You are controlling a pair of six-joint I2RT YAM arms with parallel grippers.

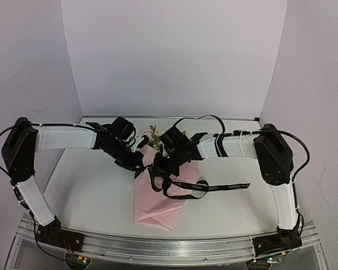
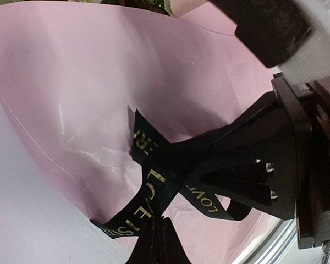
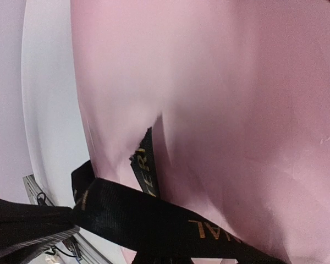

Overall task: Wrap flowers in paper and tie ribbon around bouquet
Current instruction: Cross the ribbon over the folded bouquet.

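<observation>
Both claws are pressed together on the ribbon [image 1: 225, 185]. The left claw [image 1: 139, 163] and the right claw [image 1: 163, 163] meet over the upper part of the bouquet [image 1: 158, 205], almost tip to tip, and a black strand runs into the closed tips of each. From the right wrist we see the band leave the left claw's dark finger at the lower left and cross the pink paper [image 3: 236, 82]. From the left wrist we see the gold-lettered strands gather into a crossing just in front of the left claw's fingers [image 2: 286, 165], lifted off the paper.

We see the bouquet lying on the white table [image 1: 90, 191], its long axis running from far to near, roughly along the midline between the two bases. The flowers [image 1: 154, 134] point toward the far wall and poke out past the claws. The folded paper end points toward the near edge and lies on the near side of the claws in the top view. One ribbon tail stretches off to the right across the table, well beyond the paper. A loop of ribbon lies over the paper's right edge, just on the near side of the claws.

The left arm [image 1: 62, 138] rises from its base, bends at a high elbow on the far left and reaches rightward, roughly level, with its wrist tipped down toward the bouquet. The right arm [image 1: 236, 146] mirrors it from the right side.
</observation>
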